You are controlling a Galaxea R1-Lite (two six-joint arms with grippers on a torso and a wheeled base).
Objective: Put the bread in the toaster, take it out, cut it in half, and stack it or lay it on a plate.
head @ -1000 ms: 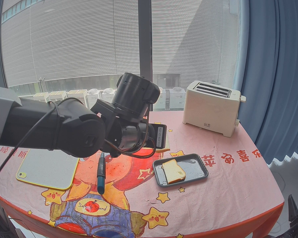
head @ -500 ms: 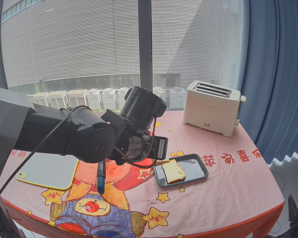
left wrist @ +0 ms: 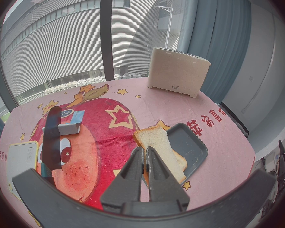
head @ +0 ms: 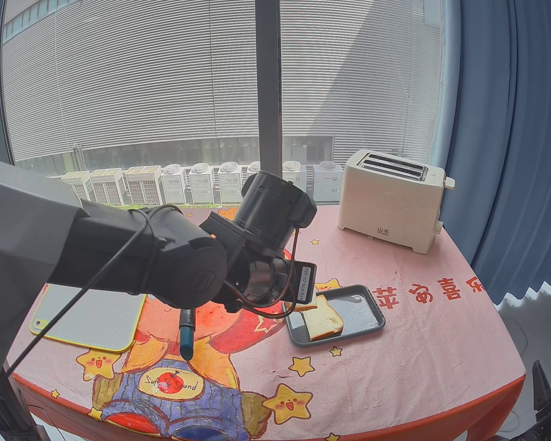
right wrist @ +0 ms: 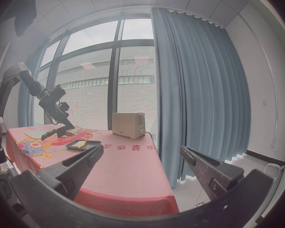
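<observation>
You are on the last step, by my reading: the left gripper (left wrist: 145,151) has its jaws nearly closed, pinching 1 piece of bread (left wrist: 155,141) above the dark tray (head: 366,315), where a 2nd piece (head: 322,321) already lies. Next, lower the held piece until it rests on the other, then part the jaws and lift straight up so that nothing drags. The left wrist view gives you the pinch and how the 2 pieces overlap. The head view gives the layout on the table (head: 410,362): the toaster (head: 390,200) is at 1 o'clock from the tray, and the knife (head: 186,335) and cutting board (head: 86,316) are at 9 o'clock. The right wrist view gives the side-on height, with the held piece clear above the tray. The right gripper (right wrist: 142,149) hangs off the table with its jaws spread.
</observation>
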